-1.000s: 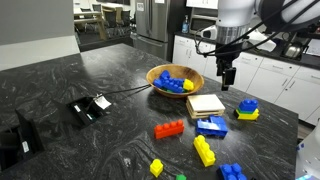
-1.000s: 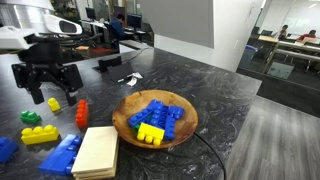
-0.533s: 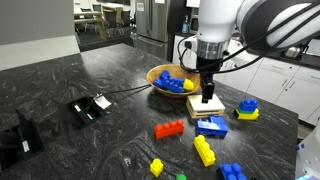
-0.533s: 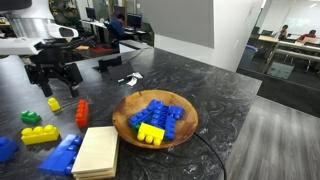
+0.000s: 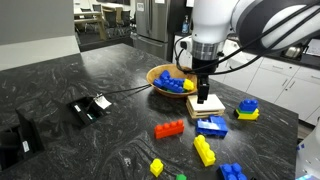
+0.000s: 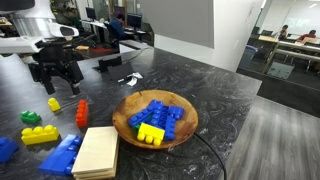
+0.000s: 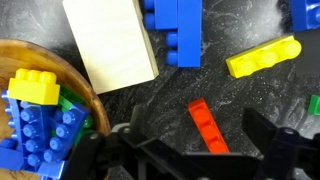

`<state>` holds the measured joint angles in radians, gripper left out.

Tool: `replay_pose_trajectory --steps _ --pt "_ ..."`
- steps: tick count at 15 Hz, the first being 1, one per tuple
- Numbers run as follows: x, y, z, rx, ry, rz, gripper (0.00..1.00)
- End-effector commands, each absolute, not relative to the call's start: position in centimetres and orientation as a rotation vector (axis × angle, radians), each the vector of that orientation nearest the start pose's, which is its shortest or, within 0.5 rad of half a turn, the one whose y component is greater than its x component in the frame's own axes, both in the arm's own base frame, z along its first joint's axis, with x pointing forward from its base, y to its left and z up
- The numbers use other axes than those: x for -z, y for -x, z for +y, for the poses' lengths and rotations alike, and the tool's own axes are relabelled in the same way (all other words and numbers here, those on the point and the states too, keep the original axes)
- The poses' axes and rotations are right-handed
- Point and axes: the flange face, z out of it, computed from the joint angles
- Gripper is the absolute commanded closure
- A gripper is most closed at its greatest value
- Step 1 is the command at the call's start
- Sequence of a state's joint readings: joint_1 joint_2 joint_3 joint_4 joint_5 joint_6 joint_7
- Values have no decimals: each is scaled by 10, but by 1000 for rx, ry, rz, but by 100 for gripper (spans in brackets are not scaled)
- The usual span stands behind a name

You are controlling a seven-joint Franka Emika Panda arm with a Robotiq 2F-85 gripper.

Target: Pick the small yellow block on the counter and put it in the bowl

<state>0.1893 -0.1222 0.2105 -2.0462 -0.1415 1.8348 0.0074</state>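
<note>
The small yellow block (image 5: pixel 156 167) (image 6: pixel 54 103) sits alone on the dark counter (image 5: pixel 100 70) (image 6: pixel 190 75), near its front edge; it is out of the wrist view. The wooden bowl (image 5: pixel 160 72) (image 6: pixel 122 108) (image 7: pixel 88 100) holds several blue bricks and a yellow one. My gripper (image 5: pixel 204 92) (image 6: pixel 55 82) (image 7: pixel 195 125) is open and empty. It hangs above the counter beside the bowl, over a red brick (image 7: pixel 208 125) (image 5: pixel 168 129) (image 6: pixel 82 113), apart from the small yellow block.
A tan flat block (image 5: pixel 205 104) (image 6: pixel 98 150) (image 7: pixel 110 42), a blue brick (image 5: pixel 211 126) (image 7: pixel 178 30), a longer yellow brick (image 5: pixel 204 150) (image 7: pixel 263 56) and a yellow piece topped with blue (image 5: pixel 246 110) lie near the bowl. A green brick (image 6: pixel 31 118) and black devices (image 5: pixel 90 107) also lie on the counter.
My gripper has moved sideways from past the bowl to above the tan block and red brick, still open. In the last half second it barely shifted. No block has moved.
</note>
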Motion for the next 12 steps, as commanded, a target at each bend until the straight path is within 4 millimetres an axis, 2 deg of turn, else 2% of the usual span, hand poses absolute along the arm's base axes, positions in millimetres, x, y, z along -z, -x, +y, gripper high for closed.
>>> replay_pose_trajectory --steps 1,6,9,11,12 --pt "-487 -478 192 -87 3213 -665 0" --pt "-459 -499 226 -38 3106 -520 0" --pt "-432 -507 257 -58 3139 -451 0" --pt "-424 -506 279 -38 3195 -467 0" --pt "-421 -501 269 -68 3159 -480 0"
